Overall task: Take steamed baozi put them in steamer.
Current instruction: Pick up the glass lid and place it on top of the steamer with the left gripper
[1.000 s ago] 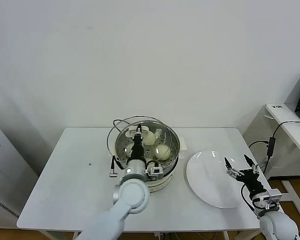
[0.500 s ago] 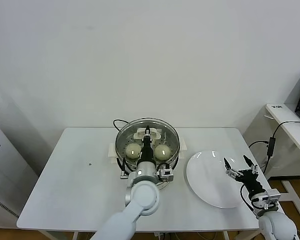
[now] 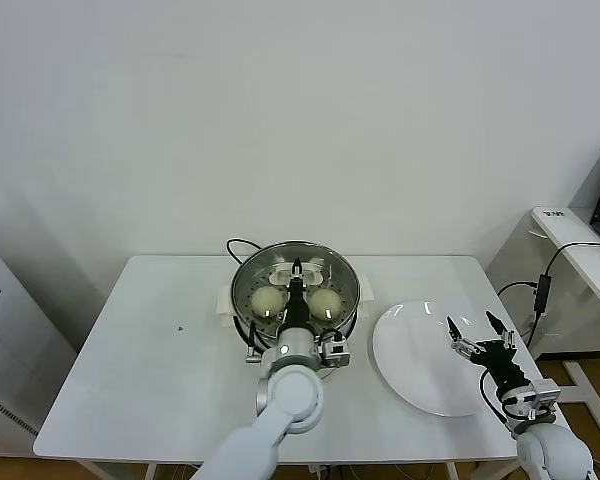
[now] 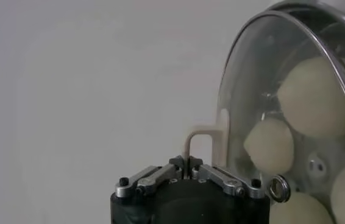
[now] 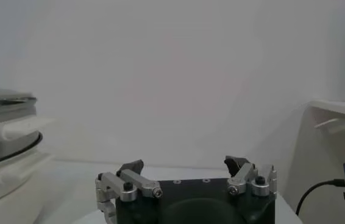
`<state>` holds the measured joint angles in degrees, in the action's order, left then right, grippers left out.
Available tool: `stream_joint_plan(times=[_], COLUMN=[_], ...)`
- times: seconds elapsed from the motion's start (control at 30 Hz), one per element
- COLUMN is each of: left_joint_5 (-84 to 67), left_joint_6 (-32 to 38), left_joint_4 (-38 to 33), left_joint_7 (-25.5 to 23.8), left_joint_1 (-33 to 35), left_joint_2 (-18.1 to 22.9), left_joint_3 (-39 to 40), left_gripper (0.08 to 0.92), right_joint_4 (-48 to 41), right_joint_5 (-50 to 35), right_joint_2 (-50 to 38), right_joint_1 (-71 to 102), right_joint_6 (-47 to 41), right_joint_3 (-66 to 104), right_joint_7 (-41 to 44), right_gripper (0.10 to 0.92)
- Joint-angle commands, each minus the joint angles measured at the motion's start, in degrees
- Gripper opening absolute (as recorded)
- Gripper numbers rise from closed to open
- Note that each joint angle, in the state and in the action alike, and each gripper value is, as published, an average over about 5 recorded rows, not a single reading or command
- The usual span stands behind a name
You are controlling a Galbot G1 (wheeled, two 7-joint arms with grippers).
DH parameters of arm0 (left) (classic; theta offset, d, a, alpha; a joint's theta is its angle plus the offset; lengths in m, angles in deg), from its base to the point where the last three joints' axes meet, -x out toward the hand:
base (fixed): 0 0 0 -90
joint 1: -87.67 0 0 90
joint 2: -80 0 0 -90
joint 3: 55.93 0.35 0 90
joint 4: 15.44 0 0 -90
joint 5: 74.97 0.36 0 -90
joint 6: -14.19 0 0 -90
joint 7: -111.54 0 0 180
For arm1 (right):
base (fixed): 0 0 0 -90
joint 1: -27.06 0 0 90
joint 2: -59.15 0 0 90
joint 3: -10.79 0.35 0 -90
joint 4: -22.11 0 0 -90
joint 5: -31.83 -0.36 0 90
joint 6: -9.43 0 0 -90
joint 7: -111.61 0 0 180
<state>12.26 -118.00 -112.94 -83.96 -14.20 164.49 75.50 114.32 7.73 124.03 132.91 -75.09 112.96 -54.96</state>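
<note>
Head view: my left gripper (image 3: 297, 268) sits over the steamer (image 3: 242, 300), pinched tight on the handle of the glass lid (image 3: 320, 256), which lies on the pot; two baozi (image 3: 267, 300) show under the glass, one either side of it. My right gripper (image 3: 476, 333) hovers over the plate (image 3: 410, 365), fingers spread wide, holding nothing.

Left wrist view: the fingers meet on the lid handle (image 4: 200, 135); baozi sit just beyond, behind the glass.

Right wrist view: jaws gape, steamer well off to one side.

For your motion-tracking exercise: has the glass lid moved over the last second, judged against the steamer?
Yes. The glass lid, tilted off to the steamer's left before, now sits level over it, its handle pinched in the left gripper's shut jaws.
</note>
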Motion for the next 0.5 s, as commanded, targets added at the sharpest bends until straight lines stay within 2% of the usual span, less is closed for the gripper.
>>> stream_joint_plan(times=[0.03, 0.37, 0.5], left_joint_5=[-0.17, -2.39, -6.43], left_joint_6=[1.61, 1.66, 2.04], left_joint_4=[1.01, -1.81, -8.47], left_joint_7=[0.7, 0.7, -0.99], left_joint_1=[0.12, 1.88, 3.8], left_joint_2=[0.42, -0.86, -2.67], left_joint_3=[-0.34, -1.01, -1.45], left_gripper=[0.105, 0.108, 0.18], right_joint_4=[-0.03, -0.15, -0.17], right_joint_5=[0.0, 0.01, 0.01], right_joint_2=[0.09, 0.3, 0.28], right_joint_1=[0.32, 0.12, -0.16], right_joint_6=[0.21, 0.39, 0.31], right_joint_3=[0.32, 0.45, 0.29], right_joint_7=[0.12, 0.19, 0.16], right_gripper=[0.823, 0.823, 0.823])
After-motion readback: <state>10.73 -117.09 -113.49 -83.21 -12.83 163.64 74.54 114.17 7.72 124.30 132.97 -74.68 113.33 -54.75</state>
